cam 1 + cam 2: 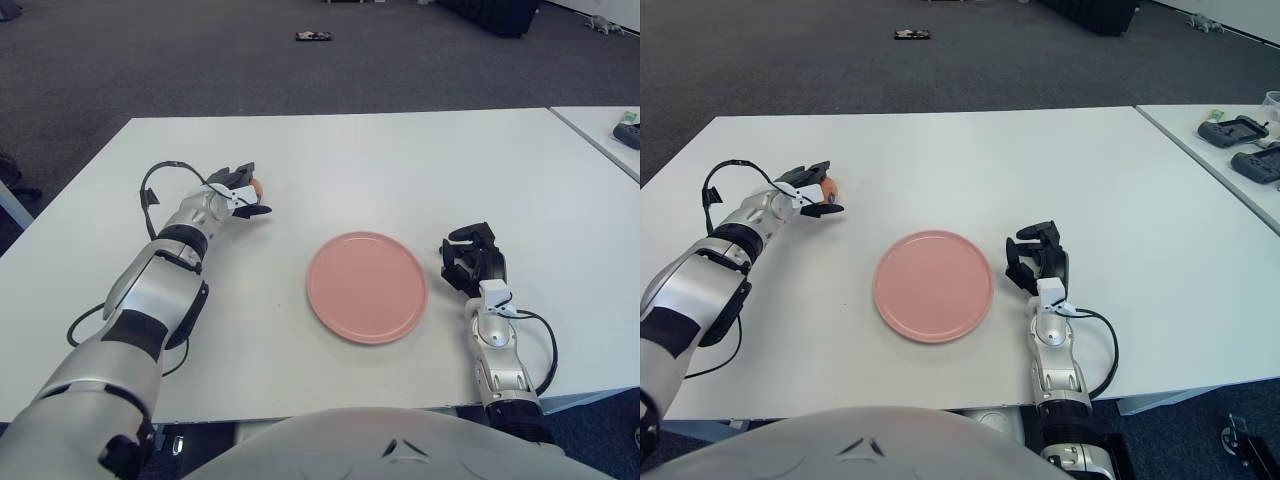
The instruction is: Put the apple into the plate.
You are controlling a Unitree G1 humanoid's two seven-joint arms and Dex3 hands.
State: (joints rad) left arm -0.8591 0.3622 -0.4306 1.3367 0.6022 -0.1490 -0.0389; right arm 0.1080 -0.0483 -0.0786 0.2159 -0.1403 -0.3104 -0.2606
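Note:
A pink plate (367,286) lies on the white table (400,160) near its front middle. My left hand (240,193) reaches out to the left of the plate, well apart from it. Its fingers are open around a small orange-red apple (256,187), of which only a sliver shows between the fingers; it also shows in the right eye view (828,187). The hand is low over the table. My right hand (470,258) shows just right of the plate with fingers loosely curled, holding nothing.
A second white table (1240,150) stands at the right with dark devices (1232,130) on it. A small dark object (313,36) lies on the grey carpet far behind. A black cable (160,190) loops off my left wrist.

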